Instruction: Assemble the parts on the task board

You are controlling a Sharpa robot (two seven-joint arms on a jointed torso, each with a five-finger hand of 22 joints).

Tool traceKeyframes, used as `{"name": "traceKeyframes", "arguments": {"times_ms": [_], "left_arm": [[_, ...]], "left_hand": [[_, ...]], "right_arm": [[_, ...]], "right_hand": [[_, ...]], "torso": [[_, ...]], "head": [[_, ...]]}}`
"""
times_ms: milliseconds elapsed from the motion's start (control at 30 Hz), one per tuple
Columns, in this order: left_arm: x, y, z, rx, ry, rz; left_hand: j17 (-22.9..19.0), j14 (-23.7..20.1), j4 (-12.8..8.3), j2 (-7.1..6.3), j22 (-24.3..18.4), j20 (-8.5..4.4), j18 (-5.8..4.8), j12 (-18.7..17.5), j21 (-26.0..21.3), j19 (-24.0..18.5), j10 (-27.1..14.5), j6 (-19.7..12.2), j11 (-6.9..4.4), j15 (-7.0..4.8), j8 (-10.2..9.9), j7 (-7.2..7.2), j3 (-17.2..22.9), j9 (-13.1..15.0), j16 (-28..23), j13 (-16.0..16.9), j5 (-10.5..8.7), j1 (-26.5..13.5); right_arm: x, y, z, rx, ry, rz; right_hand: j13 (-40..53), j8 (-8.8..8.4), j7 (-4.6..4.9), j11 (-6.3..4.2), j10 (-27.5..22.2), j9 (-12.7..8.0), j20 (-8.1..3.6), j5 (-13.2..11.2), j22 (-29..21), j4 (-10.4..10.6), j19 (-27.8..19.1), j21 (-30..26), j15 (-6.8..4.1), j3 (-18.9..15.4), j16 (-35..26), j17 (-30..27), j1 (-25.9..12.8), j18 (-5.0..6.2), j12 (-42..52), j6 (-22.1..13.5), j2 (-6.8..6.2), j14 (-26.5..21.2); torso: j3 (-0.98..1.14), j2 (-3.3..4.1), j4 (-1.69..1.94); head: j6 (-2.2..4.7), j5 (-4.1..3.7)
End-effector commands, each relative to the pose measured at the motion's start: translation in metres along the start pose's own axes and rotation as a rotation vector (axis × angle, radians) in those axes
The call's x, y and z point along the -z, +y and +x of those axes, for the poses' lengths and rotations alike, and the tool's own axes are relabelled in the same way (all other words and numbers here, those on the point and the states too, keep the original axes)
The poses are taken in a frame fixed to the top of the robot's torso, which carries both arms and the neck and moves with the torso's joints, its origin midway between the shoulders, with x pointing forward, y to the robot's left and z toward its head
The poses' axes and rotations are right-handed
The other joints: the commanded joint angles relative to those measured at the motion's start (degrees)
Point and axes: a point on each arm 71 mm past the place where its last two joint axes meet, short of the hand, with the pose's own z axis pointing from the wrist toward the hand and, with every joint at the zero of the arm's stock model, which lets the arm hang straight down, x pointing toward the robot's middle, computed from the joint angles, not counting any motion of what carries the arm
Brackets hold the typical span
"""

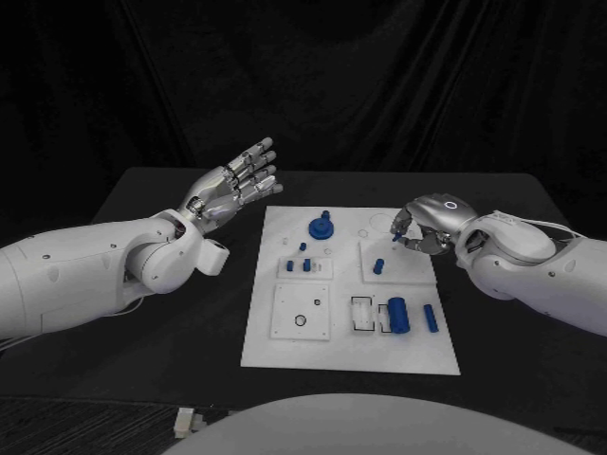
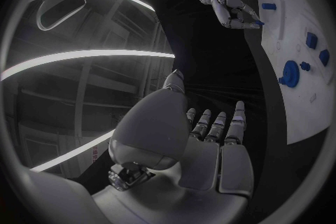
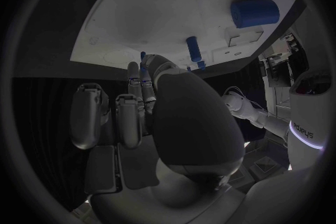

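The white task board point(image 1: 344, 336) lies in the middle of the black table. On it are a blue round disc with a knob point(image 1: 322, 227), several short blue pegs point(image 1: 300, 265), one peg point(image 1: 380, 266) standing on the right block, a thick blue cylinder point(image 1: 398, 315) and a thin blue bar point(image 1: 430, 318). My right hand point(image 1: 423, 227) hovers over the board's far right part, fingers curled, pinching a small blue piece point(image 2: 257, 23) at its fingertips. My left hand point(image 1: 235, 185) is raised left of the board, fingers spread, holding nothing.
A black ring point(image 1: 300, 320) and a black rectangular frame point(image 1: 364, 314) sit on the board's near half. Bare black table point(image 1: 523, 199) surrounds the board on all sides. A dark curtain stands behind the table.
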Motion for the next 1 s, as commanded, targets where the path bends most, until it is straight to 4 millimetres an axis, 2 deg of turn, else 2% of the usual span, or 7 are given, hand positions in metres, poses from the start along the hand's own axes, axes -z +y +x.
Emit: {"name": "traceKeyframes", "arguments": {"times_ms": [33,233,433,533,633,867,1000], "left_arm": [[-0.001,0.000,0.000,0.005,-0.008,0.000],[-0.001,0.001,0.000,0.006,-0.005,-0.004],[-0.002,0.001,0.000,0.004,-0.008,-0.002],[-0.003,0.001,-0.001,-0.006,-0.019,0.005],[-0.003,0.000,-0.001,-0.018,-0.033,0.015],[0.001,-0.002,-0.001,-0.028,-0.051,0.029],[0.003,-0.003,-0.003,-0.030,-0.057,0.030]], "left_hand": [[0.07,0.36,-0.06,-0.10,0.14,-0.09,0.73,0.24,0.35,0.50,-0.02,-0.02,0.35,0.14,0.18,0.54,-0.26,0.04,0.32,0.04,0.20,0.46],[0.07,0.39,-0.04,-0.15,0.08,-0.07,0.67,0.27,0.38,0.57,-0.04,-0.03,0.37,0.18,0.17,0.56,-0.33,0.04,0.36,0.04,0.01,0.56],[-0.09,-0.34,0.94,0.30,-3.46,-0.20,-0.22,0.23,-0.81,-1.45,-0.15,0.06,0.28,-0.25,0.19,0.55,-1.48,0.05,0.12,0.02,-2.16,-0.97],[-0.38,-1.66,1.06,1.18,-8.97,-0.76,-0.71,0.33,-2.74,-5.05,-0.21,0.25,0.28,-1.29,0.22,0.69,-2.69,0.07,-0.66,0.01,-4.37,-3.95],[-0.55,-2.28,1.00,1.14,-13.24,-1.90,-0.19,0.82,-3.61,-6.98,-0.17,1.30,0.51,-2.04,0.40,1.42,-3.14,0.21,-1.05,0.06,-5.28,-4.79],[-0.61,-2.46,0.96,0.92,-13.73,-2.47,0.27,1.09,-3.65,-7.28,-0.15,2.20,0.22,-2.57,0.57,1.73,-3.09,0.31,-1.16,0.07,-4.87,-4.48],[-0.60,-2.45,0.96,0.97,-13.78,-2.41,0.32,1.14,-3.65,-7.30,-0.16,2.26,0.18,-2.52,0.58,1.80,-3.02,0.32,-1.13,0.07,-4.65,-4.34]], "right_arm": [[0.000,-0.001,-0.009,-0.008,-0.040,0.010],[0.002,0.001,-0.027,-0.003,-0.072,0.005],[0.005,0.014,-0.049,-0.008,-0.113,-0.026],[0.008,0.034,-0.059,-0.013,-0.127,-0.074],[0.008,0.058,-0.064,-0.016,-0.130,-0.135],[0.009,0.109,-0.056,-0.009,-0.106,-0.264],[0.009,0.126,-0.047,0.004,-0.081,-0.308]], "right_hand": [[-0.10,0.26,0.04,-0.02,0.52,0.15,-0.28,-0.30,10.84,-0.42,0.33,0.21,-0.23,-0.02,0.15,6.49,-0.33,0.09,0.32,0.50,0.10,3.91],[-0.11,0.40,0.01,-0.09,0.75,0.29,-0.32,-0.38,10.85,-0.53,0.35,0.25,-0.28,-0.01,0.15,6.49,-0.30,0.09,0.38,0.69,0.10,3.92],[-0.12,0.47,0.03,-0.12,0.87,0.38,-0.36,-0.42,10.86,-0.61,0.37,0.30,-0.32,0.00,0.19,6.59,-0.27,0.08,0.40,0.78,0.08,3.94],[-0.13,0.48,0.08,-0.11,0.90,0.41,-0.37,-0.47,10.85,-0.62,0.35,0.27,-0.32,-0.01,0.19,6.57,-0.30,0.08,0.40,0.79,0.06,3.94],[-0.14,0.49,0.12,-0.10,0.93,0.44,-0.38,-0.57,10.86,-0.63,0.37,0.30,-0.33,-0.03,0.18,6.56,-0.34,0.08,0.39,0.79,0.03,3.94],[-0.15,0.53,0.12,-0.12,1.08,0.52,-0.40,-0.77,10.84,-0.69,0.34,0.23,-0.34,0.01,0.13,6.46,-0.31,0.09,0.42,0.85,0.12,3.92],[-0.16,0.54,0.11,-0.13,1.12,0.54,-0.41,-0.82,10.81,-0.71,0.29,0.13,-0.34,0.02,0.06,6.30,-0.30,0.11,0.43,0.85,0.13,3.88]], "torso": [[-0.03,0.00,0.02],[-0.02,0.06,0.02],[-0.02,0.02,0.01],[-0.04,-0.01,0.00],[-0.03,-0.01,0.00],[-0.03,0.01,-0.02],[-0.08,0.01,0.02]], "head": [[-0.01,0.09],[-0.01,0.04],[-0.01,0.37],[-0.01,0.60],[-0.01,0.88],[-0.01,1.80],[-0.01,2.33]]}}
